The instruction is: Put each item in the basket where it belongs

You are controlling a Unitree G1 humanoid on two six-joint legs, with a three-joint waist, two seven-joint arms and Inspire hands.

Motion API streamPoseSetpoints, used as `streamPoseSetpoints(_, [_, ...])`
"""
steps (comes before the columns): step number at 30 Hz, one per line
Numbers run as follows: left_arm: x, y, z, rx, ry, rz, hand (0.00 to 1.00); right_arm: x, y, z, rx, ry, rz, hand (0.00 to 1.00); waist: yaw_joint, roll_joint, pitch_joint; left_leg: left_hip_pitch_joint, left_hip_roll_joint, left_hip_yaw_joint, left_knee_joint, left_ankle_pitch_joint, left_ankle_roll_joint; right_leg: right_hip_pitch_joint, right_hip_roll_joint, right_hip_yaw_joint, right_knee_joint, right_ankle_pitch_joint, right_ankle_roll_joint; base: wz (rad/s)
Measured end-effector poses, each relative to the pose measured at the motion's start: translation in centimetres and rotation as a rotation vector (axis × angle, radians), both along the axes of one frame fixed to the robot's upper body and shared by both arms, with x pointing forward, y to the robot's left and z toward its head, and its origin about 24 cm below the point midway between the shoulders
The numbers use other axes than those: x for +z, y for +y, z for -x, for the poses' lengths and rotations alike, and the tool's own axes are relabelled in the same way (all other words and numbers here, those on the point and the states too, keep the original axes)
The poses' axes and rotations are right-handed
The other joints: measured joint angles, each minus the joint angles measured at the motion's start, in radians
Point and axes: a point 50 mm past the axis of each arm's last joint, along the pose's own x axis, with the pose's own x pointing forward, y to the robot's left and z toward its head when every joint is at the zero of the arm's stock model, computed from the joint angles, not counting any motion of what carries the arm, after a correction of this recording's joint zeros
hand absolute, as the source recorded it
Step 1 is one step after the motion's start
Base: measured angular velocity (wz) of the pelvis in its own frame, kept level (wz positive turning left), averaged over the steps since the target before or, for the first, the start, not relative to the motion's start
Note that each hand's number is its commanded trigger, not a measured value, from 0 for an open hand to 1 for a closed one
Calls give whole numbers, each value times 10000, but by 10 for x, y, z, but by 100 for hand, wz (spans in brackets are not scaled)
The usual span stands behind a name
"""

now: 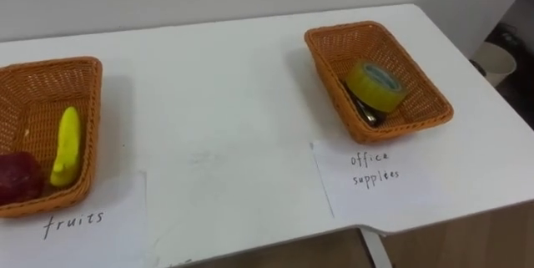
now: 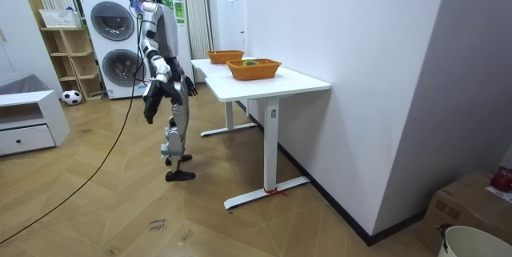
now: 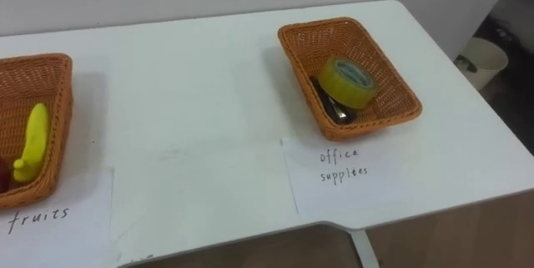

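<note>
On the white table (image 1: pixel 225 93) a wicker fruit basket (image 1: pixel 37 93) at the left holds a yellow banana (image 1: pixel 67 147) and a dark red fruit (image 1: pixel 18 176). At the right, the office supplies basket (image 1: pixel 329 55) holds a yellow tape roll (image 1: pixel 375 84) and a dark item (image 1: pixel 367 111) under it. In the room view I stand on the floor a step back from the table's long side. My right hand (image 2: pixel 150 106) and left hand (image 2: pixel 190 89) hang low beside my body, away from the baskets.
Handwritten paper labels lie before each basket, "fruits" (image 1: pixel 92 226) and "office supplies" (image 1: pixel 375 172). A white bucket (image 1: pixel 498 61) stands on the floor past the table's right end. Washing machines (image 2: pixel 112 29) and a shelf stand behind me. The wall runs along the table's far side.
</note>
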Motion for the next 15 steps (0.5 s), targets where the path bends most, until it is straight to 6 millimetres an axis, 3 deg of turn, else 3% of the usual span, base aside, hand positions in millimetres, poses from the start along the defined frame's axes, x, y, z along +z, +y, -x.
streamPoseSetpoints(2, [0,-1,0,79,-33,135,0,-11,12,6,83,182,-539,0,60,15,1,14,6,5,-35,0,-1,1,8,13,6,-9,-9,0])
streamPoseSetpoints(3, [-1,-3,0,78,-44,221,0,-18,22,11,205,285,-972,0,174,149,-10,13,7,-14,-38,0,-1,44,9,9,11,-14,-12,0])
streamPoseSetpoints(4, [-2,-5,0,87,-44,323,0,-26,33,17,606,465,-1435,0,256,113,-53,1,2,-45,-32,0,-1,72,0,-18,16,-15,-9,4])
streamPoseSetpoints(8, [-6,-17,4,125,124,771,0,-42,60,22,2256,773,-2677,0,417,199,-40,-1,-37,-86,17,-1,1,76,-52,-61,11,-29,12,4])
streamPoseSetpoints(11, [-8,-19,8,172,294,867,0,-52,79,23,4741,1494,-3638,0,576,209,-5,142,-48,-234,57,-27,13,186,-67,-145,2,-128,22,11])
streamPoseSetpoints(15, [-10,-25,4,-72,334,1010,0,-56,96,4,8881,2304,-3991,0,1018,285,28,128,-5,-268,77,-46,0,148,-35,-124,21,-137,-1,0])
